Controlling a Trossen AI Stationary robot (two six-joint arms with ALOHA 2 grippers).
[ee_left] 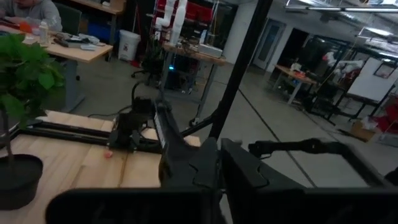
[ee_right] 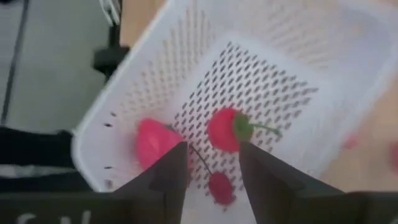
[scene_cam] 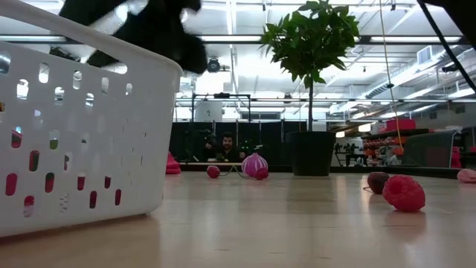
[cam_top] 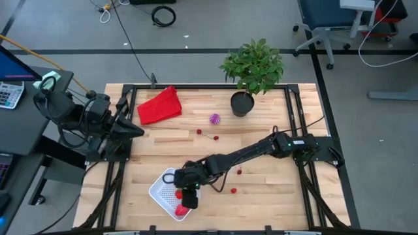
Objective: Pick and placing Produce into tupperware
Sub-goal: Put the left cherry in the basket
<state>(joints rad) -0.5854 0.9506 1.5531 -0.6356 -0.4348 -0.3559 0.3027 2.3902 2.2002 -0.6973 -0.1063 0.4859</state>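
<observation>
Three red fruit pieces lie in the white tupperware [ee_right: 261, 81] at the table's front-left.

Strawberry [ee_right: 225, 129] shows through the right gripper's [ee_right: 213, 163] parted, empty fingers above; basket contents partly hidden overhead. Left gripper [cam_top: 134, 128] moves nearly closed, high above the left edge.

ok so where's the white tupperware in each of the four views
high view: tupperware at the table's near edge, left of centre, under the right end effector.
low view: its perforated wall fills the left side.
left wrist view: not in it.
right wrist view: its mesh bottom fills most of the picture, red fruit inside.
shared landmark: the potted plant, also in the low and left wrist views.
</observation>
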